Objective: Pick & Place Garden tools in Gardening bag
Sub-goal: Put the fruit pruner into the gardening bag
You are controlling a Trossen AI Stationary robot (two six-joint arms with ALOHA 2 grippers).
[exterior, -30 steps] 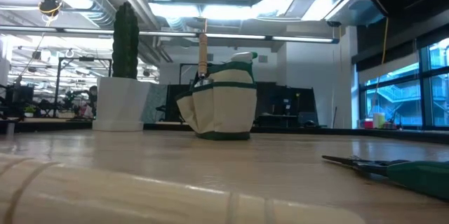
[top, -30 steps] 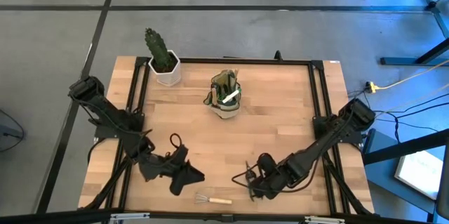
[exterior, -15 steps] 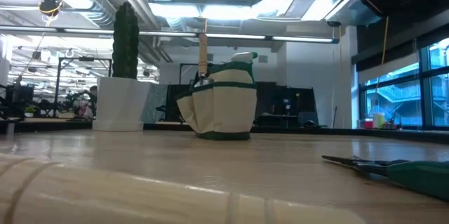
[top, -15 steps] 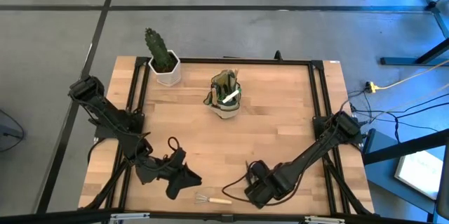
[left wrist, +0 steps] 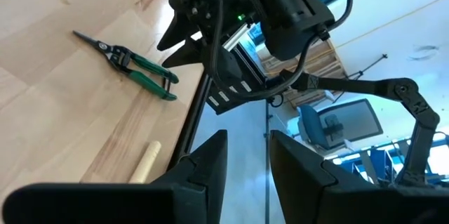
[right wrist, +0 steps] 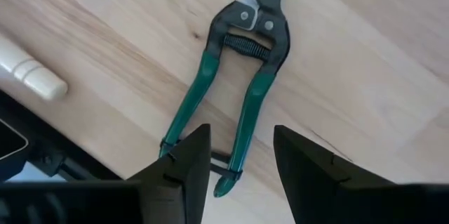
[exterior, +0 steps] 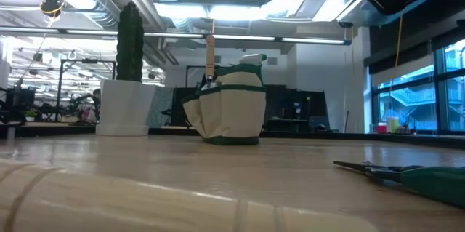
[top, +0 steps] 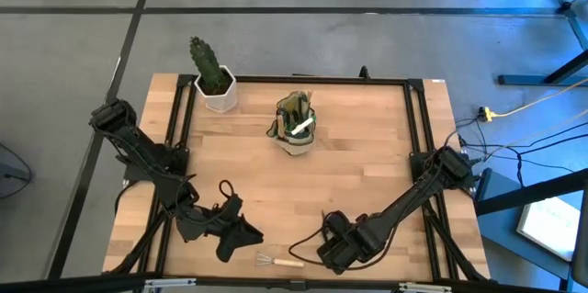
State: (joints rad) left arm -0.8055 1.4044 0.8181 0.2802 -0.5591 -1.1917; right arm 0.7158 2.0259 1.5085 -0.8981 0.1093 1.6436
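A wooden tabletop (top: pixel 367 164) holds a cream gardening bag (top: pixel 296 128), tools already poking from its top. Far from the bag, at the near edge, green-handled snips (right wrist: pixel 238 104) lie flat. The right gripper (right wrist: pixel 235 155) hangs directly above their handles, jaws parted and empty. A wooden-handled rake (top: pixel 278 261) lies just beside the snips. The left gripper (left wrist: pixel 247 155) (jaws slightly apart, empty) waits near the rake.

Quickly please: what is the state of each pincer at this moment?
Left pincer: open, holding nothing, near the table's front edge.
Right pincer: open, empty, poised over the green-handled snips.
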